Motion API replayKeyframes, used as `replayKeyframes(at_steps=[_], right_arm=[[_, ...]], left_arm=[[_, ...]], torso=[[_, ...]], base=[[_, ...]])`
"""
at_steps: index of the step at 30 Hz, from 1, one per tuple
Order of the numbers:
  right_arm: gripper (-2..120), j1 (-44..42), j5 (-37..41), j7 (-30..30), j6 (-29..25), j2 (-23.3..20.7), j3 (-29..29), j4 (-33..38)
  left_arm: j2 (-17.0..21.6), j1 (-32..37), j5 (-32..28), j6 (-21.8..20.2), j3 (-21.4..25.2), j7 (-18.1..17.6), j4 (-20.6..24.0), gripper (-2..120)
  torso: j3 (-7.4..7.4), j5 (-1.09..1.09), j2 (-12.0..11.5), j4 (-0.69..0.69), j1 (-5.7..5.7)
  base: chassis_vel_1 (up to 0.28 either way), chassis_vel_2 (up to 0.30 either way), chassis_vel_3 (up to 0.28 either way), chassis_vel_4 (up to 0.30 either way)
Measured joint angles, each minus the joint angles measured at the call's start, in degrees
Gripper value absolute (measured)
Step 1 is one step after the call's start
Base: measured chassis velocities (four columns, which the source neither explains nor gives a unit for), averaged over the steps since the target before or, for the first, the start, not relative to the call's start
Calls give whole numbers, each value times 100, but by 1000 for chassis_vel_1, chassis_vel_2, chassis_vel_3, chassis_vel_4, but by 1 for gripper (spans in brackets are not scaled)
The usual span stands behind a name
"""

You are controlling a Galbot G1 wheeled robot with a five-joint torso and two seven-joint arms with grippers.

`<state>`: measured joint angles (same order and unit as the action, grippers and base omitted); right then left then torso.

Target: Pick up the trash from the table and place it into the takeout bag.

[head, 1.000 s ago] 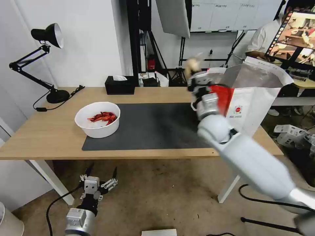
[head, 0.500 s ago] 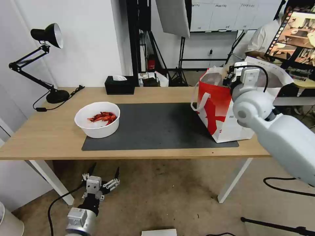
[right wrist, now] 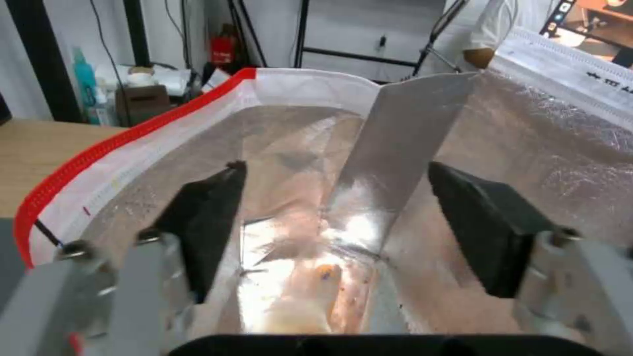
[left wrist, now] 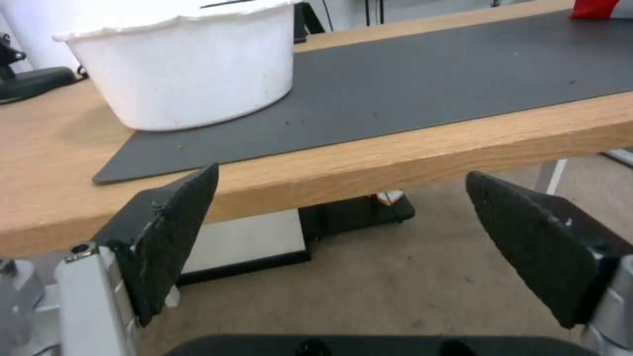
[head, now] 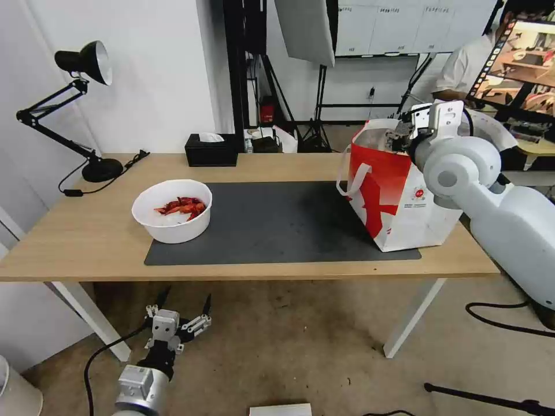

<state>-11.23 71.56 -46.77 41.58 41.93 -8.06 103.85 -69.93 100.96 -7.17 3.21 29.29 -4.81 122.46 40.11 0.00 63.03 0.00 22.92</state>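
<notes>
From the head view you see the table with its dark grey mat lying along the middle. The white bowl stands on the mat's left end, near the front-left corner of the mat, and holds red crayfish shells. The takeout bag stands upright on the mat's right end, close to the table's right edge, its mouth open and its foil lining showing. Your right gripper hangs at the bag's mouth, just above the rim. Your left gripper is parked in front of the table's front edge, with its fingers spread wide. At the table's back edge sit a black tissue box and, toward the back-left corner, a black desk lamp.

From the left wrist view you look across at the table's front edge between the two wide-apart pads of the left gripper, which hold nothing. The bowl rests on the mat's corner beyond.

From the right wrist view you look at a slant into the bag. The right gripper has its pads spread wide and empty above the opening. At the foil bottom lies the small beige-filled plastic bag, well below the pads.
</notes>
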Motion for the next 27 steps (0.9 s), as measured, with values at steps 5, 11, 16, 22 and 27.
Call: replayKeyframes(at_steps=[5,11,16,22,27], right_arm=[[96,-297,-72,229,-832,-3,47,182],[100,-1288,-789,1263,-2705,-78,404,794],[100,-2359,-1698,2210,-4019,-81,677,1285],[100,-3596,-2518,2873,-4727,-34,921,1515],[100,-5627,-3552,3135,-5160,307,1625,1558]], left_arm=[[-18,0,9,0,-3,0,27,100],[-47,0,19,6,13,-6,87,100],[-199,130,75,163,148,-24,198,100],[-497,292,163,250,269,-81,346,100],[-588,331,223,256,254,-84,343,100]], torso=[[0,-1,0,1,0],[0,0,0,1,0],[-1,0,0,-2,-1],[-1,0,0,2,-1],[-1,2,0,-2,0]], base=[[0,0,0,0],[0,0,0,0],[0,0,0,0],[0,0,0,0],[0,0,0,0]])
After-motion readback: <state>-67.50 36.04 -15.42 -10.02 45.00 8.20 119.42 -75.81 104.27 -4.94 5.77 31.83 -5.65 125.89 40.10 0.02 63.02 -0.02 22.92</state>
